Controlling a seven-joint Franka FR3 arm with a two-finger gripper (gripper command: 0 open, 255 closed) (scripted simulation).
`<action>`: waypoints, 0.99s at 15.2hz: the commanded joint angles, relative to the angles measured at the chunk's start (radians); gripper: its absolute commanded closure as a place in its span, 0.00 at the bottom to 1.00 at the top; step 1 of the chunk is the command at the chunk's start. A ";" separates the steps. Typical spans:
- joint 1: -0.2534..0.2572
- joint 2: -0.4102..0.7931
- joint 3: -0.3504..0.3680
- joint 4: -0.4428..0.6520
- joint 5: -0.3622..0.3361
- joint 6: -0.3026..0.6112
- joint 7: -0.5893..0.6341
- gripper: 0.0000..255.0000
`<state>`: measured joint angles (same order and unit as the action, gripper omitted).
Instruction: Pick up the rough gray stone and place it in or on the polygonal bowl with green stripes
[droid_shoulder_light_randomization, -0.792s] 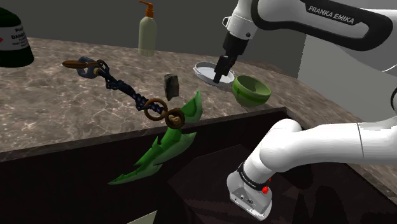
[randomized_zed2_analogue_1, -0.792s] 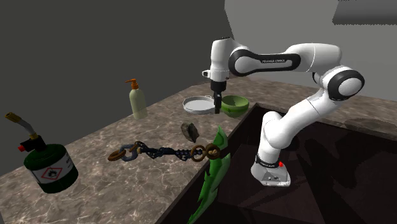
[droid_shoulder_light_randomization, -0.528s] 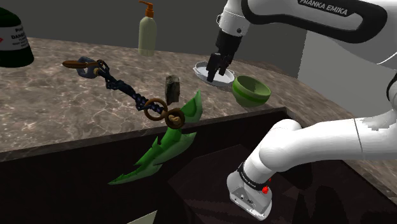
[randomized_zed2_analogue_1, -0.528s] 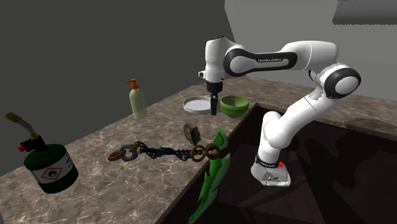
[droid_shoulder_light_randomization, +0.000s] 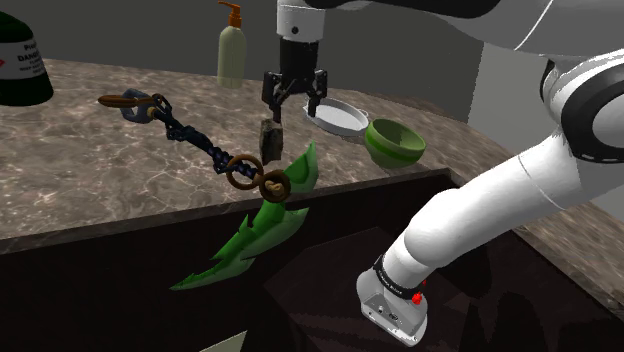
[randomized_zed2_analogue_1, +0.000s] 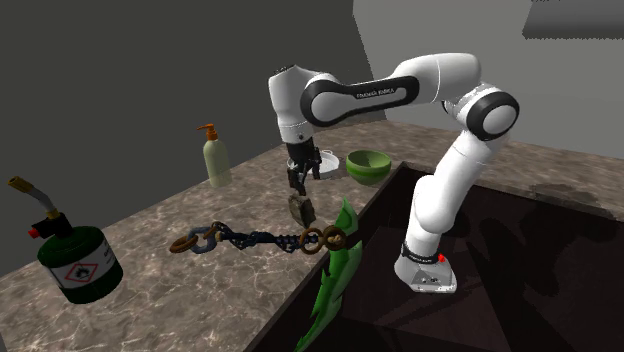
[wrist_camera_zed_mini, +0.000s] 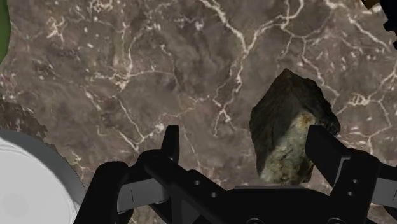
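worktop (droid_shoulder_light_randomization: 80, 160): brown marble, white veining
stone (wrist_camera_zed_mini: 289, 130): dark grey-brown, pale tan-olive patch on one face
bowl (droid_shoulder_light_randomization: 395, 143): green, paler at the rim
plate (droid_shoulder_light_randomization: 340, 118): white, grey rim
gripper (droid_shoulder_light_randomization: 294, 103) all black, arm (randomized_zed2_analogue_1: 430, 75) white with dark joints
bottle (droid_shoulder_light_randomization: 231, 55) near the worktop's back edge: pale green, orange pump
chain (droid_shoulder_light_randomization: 185, 132): dark blue links, brown rings
leaf-shaped blade (droid_shoulder_light_randomization: 255, 230) over the front edge: green, light and dark streaks
canister (randomized_zed2_analogue_1: 80, 265): dark green, white label
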<state>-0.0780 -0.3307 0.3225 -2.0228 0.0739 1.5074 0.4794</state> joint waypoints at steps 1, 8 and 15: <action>-0.016 0.114 0.038 0.104 -0.005 -0.036 0.138 0.00; -0.016 0.261 0.069 0.182 -0.013 -0.032 0.317 0.00; -0.016 0.244 0.068 0.118 -0.007 0.016 0.312 0.00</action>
<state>-0.0937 -0.0863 0.3907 -1.9029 0.0662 1.5218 0.7913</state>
